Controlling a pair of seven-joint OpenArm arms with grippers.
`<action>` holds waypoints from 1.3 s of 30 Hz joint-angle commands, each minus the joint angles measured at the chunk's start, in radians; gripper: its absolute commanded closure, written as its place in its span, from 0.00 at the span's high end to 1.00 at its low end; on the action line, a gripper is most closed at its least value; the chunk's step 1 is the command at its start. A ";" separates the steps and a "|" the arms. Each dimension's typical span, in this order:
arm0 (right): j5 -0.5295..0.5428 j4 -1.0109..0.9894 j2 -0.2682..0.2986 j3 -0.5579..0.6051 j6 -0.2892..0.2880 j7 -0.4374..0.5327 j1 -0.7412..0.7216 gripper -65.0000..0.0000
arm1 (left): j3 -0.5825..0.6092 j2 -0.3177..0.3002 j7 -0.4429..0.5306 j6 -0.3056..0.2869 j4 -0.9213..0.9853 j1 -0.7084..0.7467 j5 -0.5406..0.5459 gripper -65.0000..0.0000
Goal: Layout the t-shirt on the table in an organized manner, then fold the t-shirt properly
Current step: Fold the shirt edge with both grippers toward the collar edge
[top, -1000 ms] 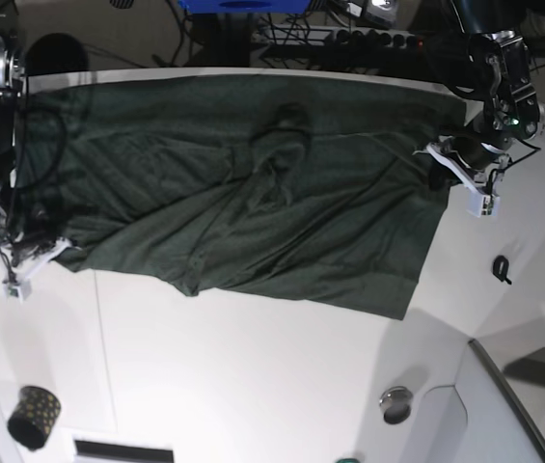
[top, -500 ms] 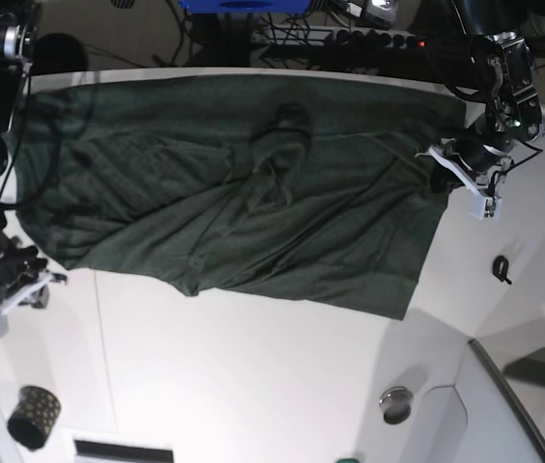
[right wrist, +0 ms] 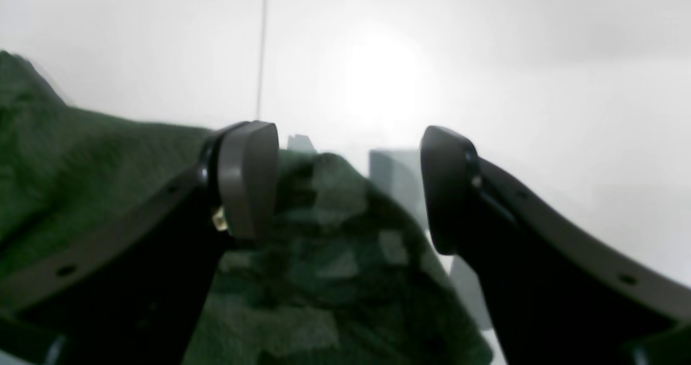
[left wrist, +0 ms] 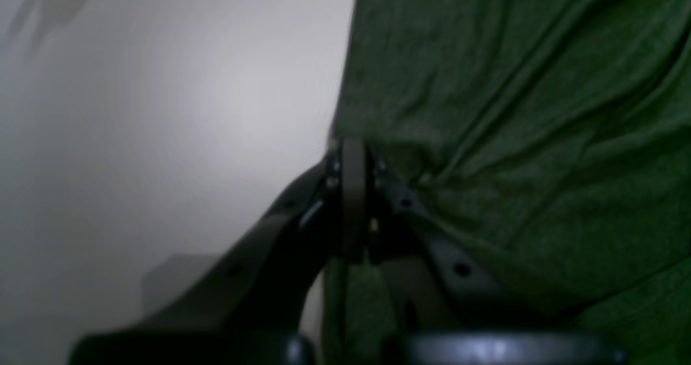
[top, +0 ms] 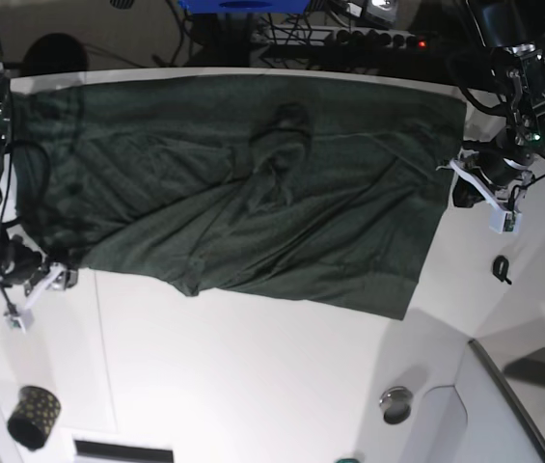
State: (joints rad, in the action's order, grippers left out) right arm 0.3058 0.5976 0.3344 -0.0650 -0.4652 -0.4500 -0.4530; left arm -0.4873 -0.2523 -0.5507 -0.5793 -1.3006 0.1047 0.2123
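Green t-shirt [top: 243,183] spans the table's [top: 253,386] far edge; left fingers [left wrist: 351,192] hover shut above its edge, right fingers [right wrist: 248,176] spread.

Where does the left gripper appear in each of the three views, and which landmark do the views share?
Base: left gripper at the right edge, beside the t-shirt hem.
Left wrist: bottom centre, jaws shut, empty, above the t-shirt's edge.
Right wrist: not in it; only the right gripper, open.
Shared landmark: the t-shirt on the table.
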 commanded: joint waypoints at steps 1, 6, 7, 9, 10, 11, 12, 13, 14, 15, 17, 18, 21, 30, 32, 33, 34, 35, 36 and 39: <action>0.008 0.008 0.018 0.000 -0.014 0.016 -0.030 0.59 | -0.001 -0.025 0.022 -0.008 -0.009 -0.030 0.017 0.00; 0.008 -0.015 0.016 0.080 -0.014 0.016 -0.030 0.59 | 0.008 -0.048 0.021 -0.008 0.065 -0.104 0.017 0.00; 0.010 -0.024 0.016 0.092 -0.014 0.018 -0.030 0.59 | 0.008 -0.049 0.021 -0.008 0.082 -0.119 0.017 0.00; 0.010 -0.032 0.015 0.103 -0.014 0.020 -0.030 0.59 | 0.006 -0.049 0.021 -0.008 0.112 -0.145 0.017 0.00; 0.010 -0.035 0.013 0.103 -0.014 0.020 -0.030 0.58 | 0.006 -0.049 0.021 -0.008 0.129 -0.161 0.017 0.00; 0.010 -0.035 0.012 0.104 -0.010 0.020 -0.030 0.58 | 0.008 -0.049 0.021 -0.008 0.146 -0.175 0.016 0.00; 0.010 -0.035 0.012 0.103 -0.008 0.020 -0.030 0.58 | 0.008 -0.049 0.021 -0.008 0.166 -0.188 0.016 0.00; 0.010 -0.035 0.012 0.103 -0.008 0.018 -0.030 0.55 | 0.008 -0.049 0.021 -0.008 0.184 -0.205 0.016 0.00; 0.010 -0.035 0.012 0.103 -0.008 0.018 -0.030 0.48 | 0.008 -0.049 0.021 -0.008 0.206 -0.224 0.016 0.00; 0.010 -0.035 0.012 0.103 -0.008 0.018 -0.030 0.36 | 0.008 -0.049 0.021 -0.008 0.235 -0.247 0.016 0.00; 0.011 -0.035 0.015 0.103 -0.008 0.018 -0.030 0.05 | 0.008 -0.049 0.021 -0.008 0.299 -0.300 0.016 0.04; 0.011 -0.035 0.016 0.103 -0.008 0.018 -0.030 0.00 | 0.008 -0.049 0.021 -0.008 0.332 -0.326 0.016 0.11; 0.011 -0.035 0.016 0.103 -0.008 0.016 -0.030 0.03 | 0.008 -0.049 0.021 -0.008 0.422 -0.405 0.016 0.41; 0.013 -0.035 0.016 0.101 -0.013 0.016 -0.026 0.00 | 0.011 -0.049 0.034 -0.005 0.778 -0.650 0.000 0.70; 0.013 -0.035 0.016 0.101 -0.013 0.016 -0.026 0.00 | 0.012 -0.045 0.079 -0.005 0.847 -0.682 -0.046 0.70; 0.013 -0.035 0.016 0.101 -0.013 0.016 -0.026 0.00 | 0.025 -0.041 0.100 -0.005 0.867 -0.690 -0.078 0.70; 0.014 -0.035 0.016 0.101 -0.013 0.016 -0.025 0.00 | 0.042 -0.037 0.114 -0.005 0.879 -0.690 -0.101 0.70; 0.014 -0.035 0.016 0.101 -0.013 0.016 -0.025 0.00 | 0.060 -0.026 0.125 -0.005 0.887 -0.690 -0.118 0.70; 0.014 -0.035 0.016 0.101 -0.013 0.016 -0.025 0.00 | 0.074 -0.014 0.133 -0.005 0.890 -0.687 -0.130 0.70; 0.014 -0.035 0.018 0.101 -0.013 0.016 -0.025 0.00 | 0.081 -0.005 0.143 -0.003 0.893 -0.679 -0.135 0.70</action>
State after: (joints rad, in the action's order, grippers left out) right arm 0.3134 0.5495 0.3328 0.0395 -0.4717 -0.4446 -0.4534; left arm -0.4049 -0.2451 -0.4030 -0.5762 -0.4015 -0.5549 0.0788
